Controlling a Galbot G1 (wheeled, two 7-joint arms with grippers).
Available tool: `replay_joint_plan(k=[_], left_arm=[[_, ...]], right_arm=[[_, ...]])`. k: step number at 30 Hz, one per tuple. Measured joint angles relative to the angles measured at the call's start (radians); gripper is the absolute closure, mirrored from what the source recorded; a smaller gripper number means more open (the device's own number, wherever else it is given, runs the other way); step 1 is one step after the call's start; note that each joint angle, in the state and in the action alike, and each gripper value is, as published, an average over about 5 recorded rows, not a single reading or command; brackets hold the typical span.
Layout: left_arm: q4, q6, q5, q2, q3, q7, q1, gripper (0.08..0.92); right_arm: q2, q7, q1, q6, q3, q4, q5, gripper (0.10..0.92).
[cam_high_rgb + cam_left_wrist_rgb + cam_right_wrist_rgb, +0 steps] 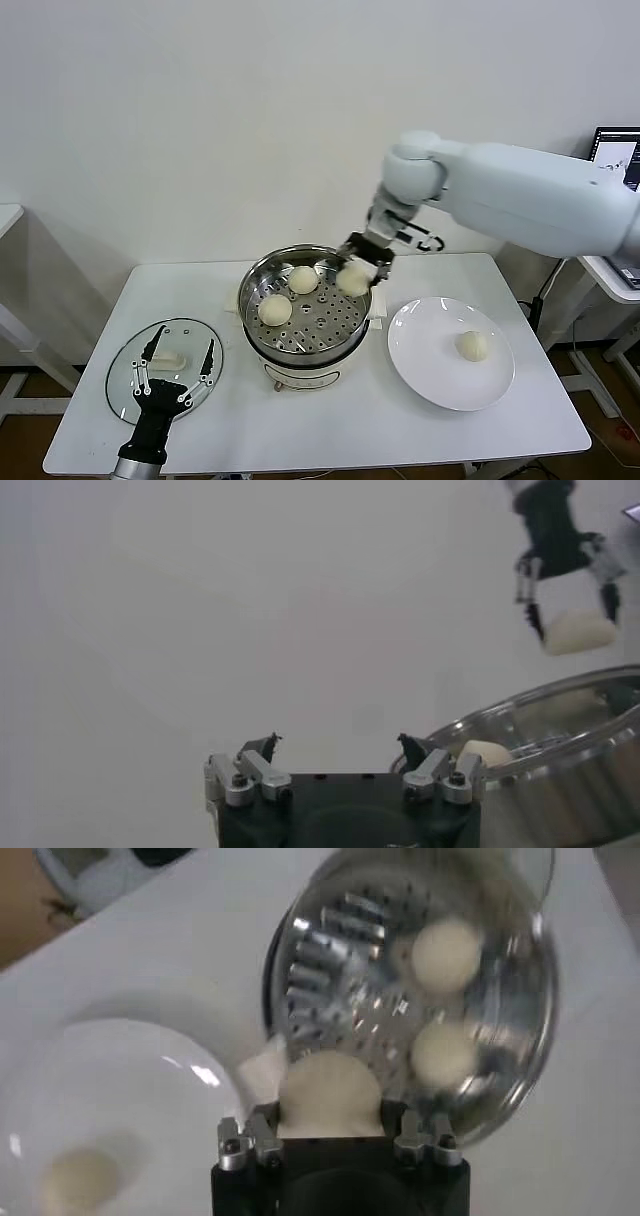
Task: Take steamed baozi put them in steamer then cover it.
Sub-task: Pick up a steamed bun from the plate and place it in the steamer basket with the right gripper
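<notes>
The shiny steamer (305, 345) stands mid-table with two baozi (303, 279) (275, 310) on its perforated tray. My right gripper (357, 268) hangs over the steamer's right rim, shut on a third baozi (353, 278); the right wrist view shows that bun (329, 1094) between the jaws, with the steamer (520, 1078) beneath. One more baozi (472, 346) lies on the white plate (430, 378) to the right. The glass cover (125, 375) lies flat at the table's front left, its cream handle (168, 358) up. My left gripper (178, 370) hovers open over that handle, holding nothing.
The plate sits close beside the steamer's right side. The table's front edge runs just below the cover. A white wall is behind the table, and a side desk with a laptop (618, 150) stands at the far right.
</notes>
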Motion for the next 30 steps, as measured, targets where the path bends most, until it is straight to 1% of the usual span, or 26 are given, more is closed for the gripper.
replay_joint_plan(k=[7,14,21,30], left_arm=[[-0.004,0.000,0.000,-0.001,-0.006,-0.004,0.002,0.177],[-0.008,0.000,-0.004,-0.002,-0.013,-0.004,0.004,0.177],[-0.009,-0.003,-0.005,-0.003,-0.017,-0.004,0.007,0.177],[-0.009,-0.006,-0.007,-0.006,-0.018,-0.004,0.009,0.177]], right_arm=[[0.098,0.023,-0.042,0.137,-0.003,-0.002,-0.107,0.347],[0.152,0.032,-0.111,0.240,0.007,-0.016,-0.218,0.347],[0.180,0.032,-0.163,0.297,0.017,-0.030,-0.294,0.347],[0.195,0.023,-0.198,0.335,0.023,-0.035,-0.345,0.333]])
